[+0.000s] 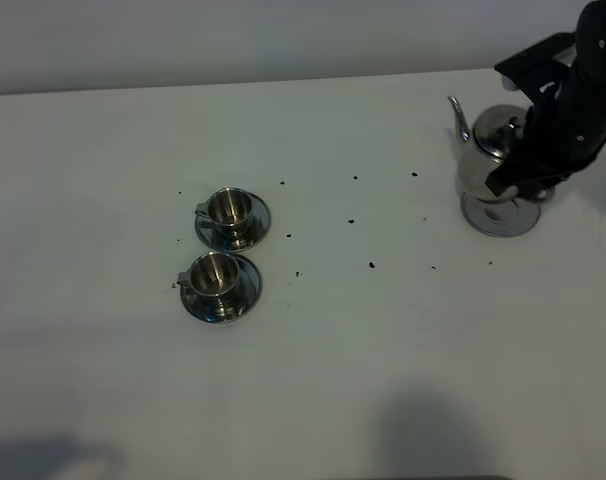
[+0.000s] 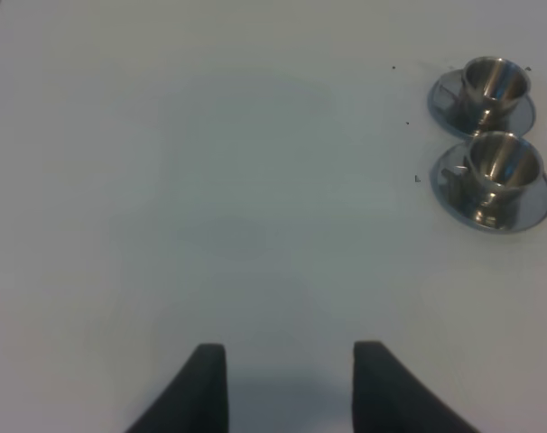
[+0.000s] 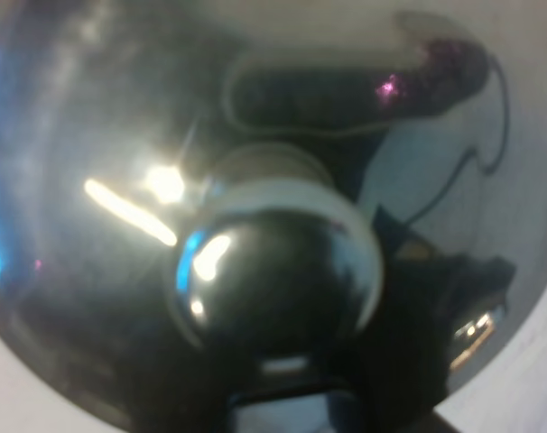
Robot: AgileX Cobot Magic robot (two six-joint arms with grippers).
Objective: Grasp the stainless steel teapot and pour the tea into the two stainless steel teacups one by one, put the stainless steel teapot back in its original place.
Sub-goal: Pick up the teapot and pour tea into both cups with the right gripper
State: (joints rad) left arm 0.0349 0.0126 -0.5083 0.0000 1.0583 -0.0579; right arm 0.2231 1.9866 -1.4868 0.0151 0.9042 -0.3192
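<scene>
The stainless steel teapot (image 1: 485,145) is at the far right, just over its round steel coaster (image 1: 500,218), spout pointing left. My right gripper (image 1: 513,178) reaches in from the right and is shut at the pot's handle side. The right wrist view is filled by the pot's domed lid and its knob (image 3: 273,271). The two stainless steel teacups (image 1: 227,208) (image 1: 214,272) stand on their saucers left of centre, one behind the other. They also show in the left wrist view (image 2: 496,83) (image 2: 502,162). No tea shows. My left gripper (image 2: 287,365) is open over bare table, well apart from the cups.
Small dark specks (image 1: 371,265) lie scattered on the white table (image 1: 383,340) between the cups and the teapot. The table's far edge meets a pale wall just behind the teapot. The left arm is out of the exterior high view.
</scene>
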